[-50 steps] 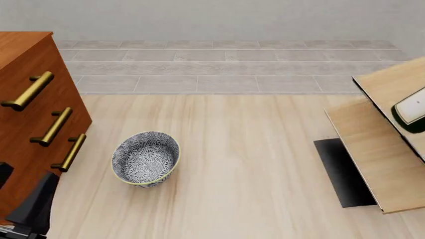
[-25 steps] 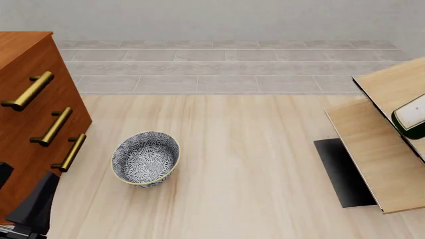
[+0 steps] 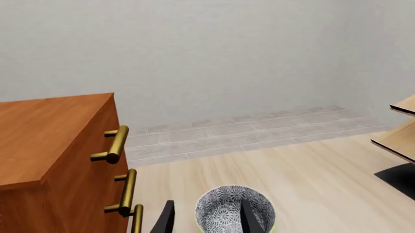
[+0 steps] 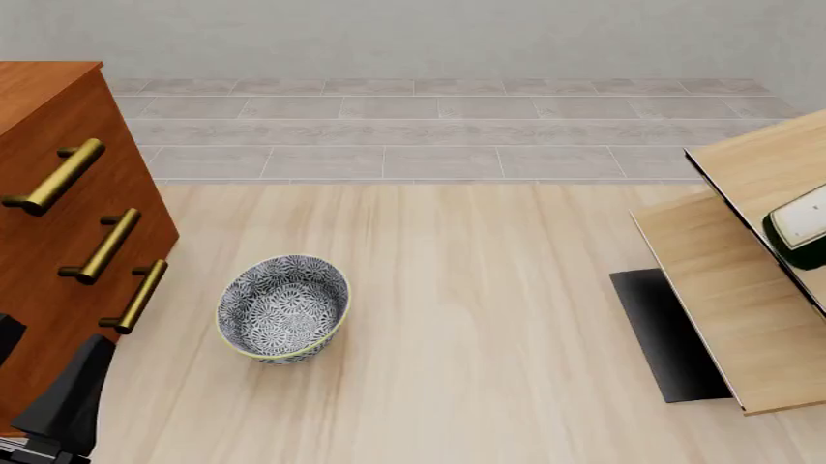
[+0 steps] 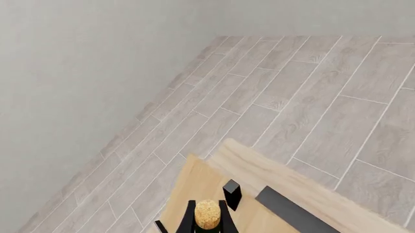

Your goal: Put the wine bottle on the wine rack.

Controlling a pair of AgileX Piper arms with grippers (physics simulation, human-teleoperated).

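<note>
You get bright, even, diffuse light with no glare anywhere. Every view is sharp edge to edge, free of blur or distortion. The only shadow is faint, under the bowl [image 4: 282, 307] ahead of your left jaws.

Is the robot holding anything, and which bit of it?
The right gripper holds the wine bottle near its cork top. The left gripper holds nothing.

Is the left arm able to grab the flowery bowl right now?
Probably yes. The left end effector points at the bowl, its fingers apart, with only bare table between them.
</note>
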